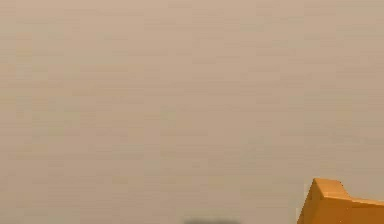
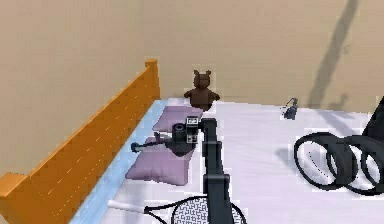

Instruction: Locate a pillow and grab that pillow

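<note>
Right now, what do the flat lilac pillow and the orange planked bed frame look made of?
Flat lilac pillow: probably soft matte fabric, with rounded, sagging edges. Orange planked bed frame: probably wood with a smooth, even finish, judging by straight boards; no grain shows.

Soft even light, grey shadow streak on wall (image 2: 250, 40), bed (image 2: 262, 150) v bright

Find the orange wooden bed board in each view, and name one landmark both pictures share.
Forward view: the bed board sits in the bottom right corner.
Arm side view: the bed board runs up the left side, ending near the teddy bear.
Shared landmark: the plain tan wall behind the board.
</note>
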